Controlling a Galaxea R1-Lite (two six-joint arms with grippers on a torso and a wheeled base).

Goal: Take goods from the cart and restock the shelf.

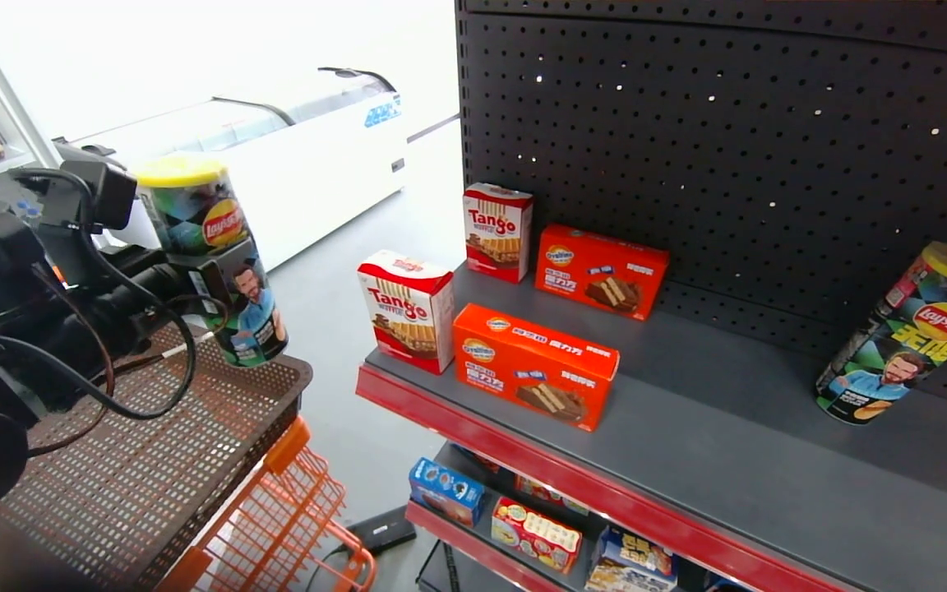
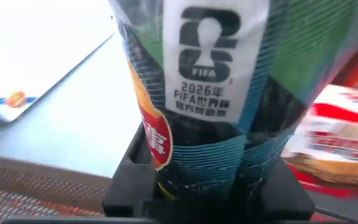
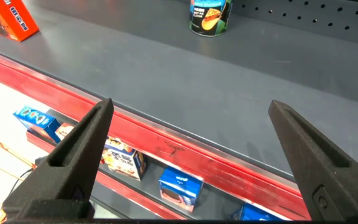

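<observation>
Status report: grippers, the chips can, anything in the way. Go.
Left gripper shut on chips can, over the cart. Right gripper open above shelf edge. Wafer box and orange box at shelf's left end, nearest the can.

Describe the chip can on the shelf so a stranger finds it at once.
Find the upper grey shelf, red-edged, backed by black pegboard. Near its right end, close to the pegboard, stands a yellow-lidded chip can. It is the shelf's only cylinder; its neighbours are boxes, and the twin can is over the cart.
</observation>
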